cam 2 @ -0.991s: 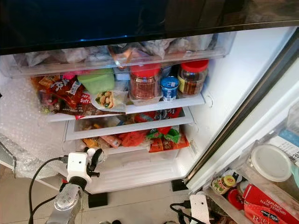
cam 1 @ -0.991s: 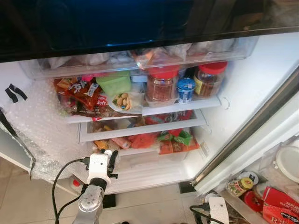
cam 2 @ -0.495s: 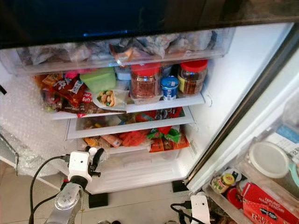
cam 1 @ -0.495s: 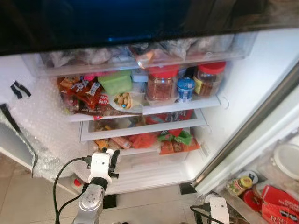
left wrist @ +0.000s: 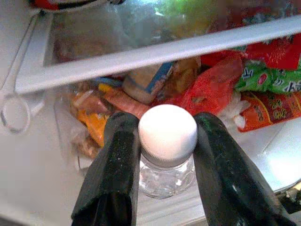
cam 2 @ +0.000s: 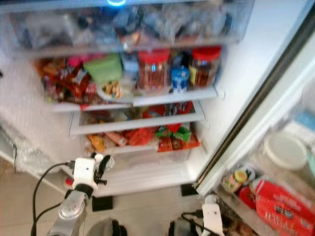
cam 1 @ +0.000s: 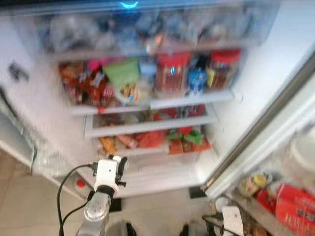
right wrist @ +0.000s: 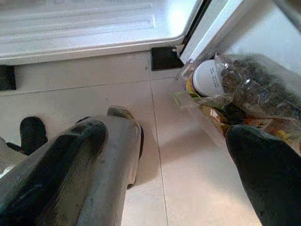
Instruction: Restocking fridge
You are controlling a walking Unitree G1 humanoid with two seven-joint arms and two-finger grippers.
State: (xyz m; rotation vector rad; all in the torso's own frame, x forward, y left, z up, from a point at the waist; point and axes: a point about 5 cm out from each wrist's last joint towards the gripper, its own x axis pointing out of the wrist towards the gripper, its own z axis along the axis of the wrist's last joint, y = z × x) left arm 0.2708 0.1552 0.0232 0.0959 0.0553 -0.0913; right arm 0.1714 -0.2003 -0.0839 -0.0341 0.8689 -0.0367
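The fridge (cam 1: 256, 73) stands open before me, its picture blurred. My left gripper (cam 1: 115, 164) is low in front of the bottom shelf (cam 1: 157, 178), shut on a small clear bottle (left wrist: 167, 129) with a white cap. Its black fingers (left wrist: 120, 160) press on either side of the bottle's neck, and the bottle stands upright. Behind it lie red, orange and green snack packets (left wrist: 221, 82) under a white shelf rail (left wrist: 155, 52). My right gripper (right wrist: 164, 179) hangs open over the tiled floor (right wrist: 183, 155), holding nothing.
Red-lidded jars (cam 1: 171, 78), a green box (cam 1: 120, 71) and snack bags fill the upper shelf. The open door at the right holds jars and red packs (cam 1: 295, 209). A clear bag and a jar (right wrist: 209, 77) sit by the door's foot. A cable (cam 1: 69, 182) loops off my left wrist.
The whole picture has shifted and blurred, so the camera moved: more of the top drawer shows. My left gripper still holds the bottle before the bottom shelf.
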